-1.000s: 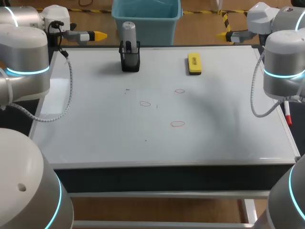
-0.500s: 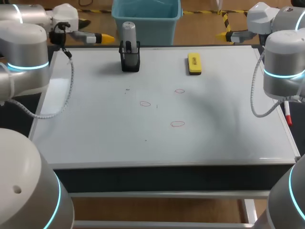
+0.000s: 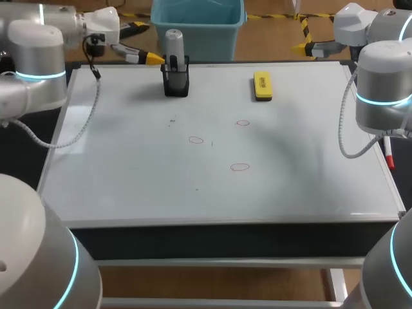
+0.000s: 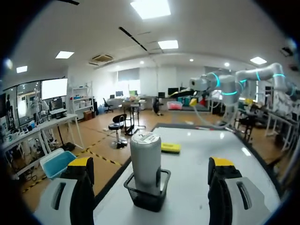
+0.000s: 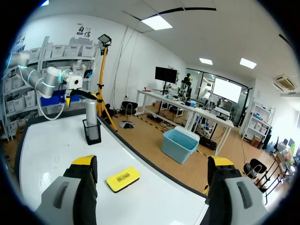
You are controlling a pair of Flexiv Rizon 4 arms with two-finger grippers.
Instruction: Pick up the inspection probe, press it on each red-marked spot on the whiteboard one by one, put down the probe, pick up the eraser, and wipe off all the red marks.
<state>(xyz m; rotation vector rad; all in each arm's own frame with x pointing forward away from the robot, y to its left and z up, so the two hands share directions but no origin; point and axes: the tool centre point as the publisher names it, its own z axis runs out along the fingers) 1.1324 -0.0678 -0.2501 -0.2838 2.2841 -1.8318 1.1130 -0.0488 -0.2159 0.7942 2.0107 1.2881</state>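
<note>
Right gripper (image 5: 152, 190): fingers spread wide, nothing between pads. Yellow eraser (image 5: 123, 178) flat on whiteboard (image 5: 42, 154), just ahead of gripper, nearer one finger. Farther ahead: grey probe (image 5: 91, 111) upright in black holder (image 5: 92, 133), near board edge. Left arm (image 5: 44, 77) beyond it. Left gripper (image 5: 69, 98), yellow-tipped, close beside probe top.

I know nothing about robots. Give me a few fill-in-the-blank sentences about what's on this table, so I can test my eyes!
1. The grey probe stands upright in a black ___.
2. The whiteboard bears ___ red marks.
3. The eraser is coloured ___.
4. The tool nearest the probe belongs to the ___ arm.

Missing words: holder; three; yellow; left.
</note>
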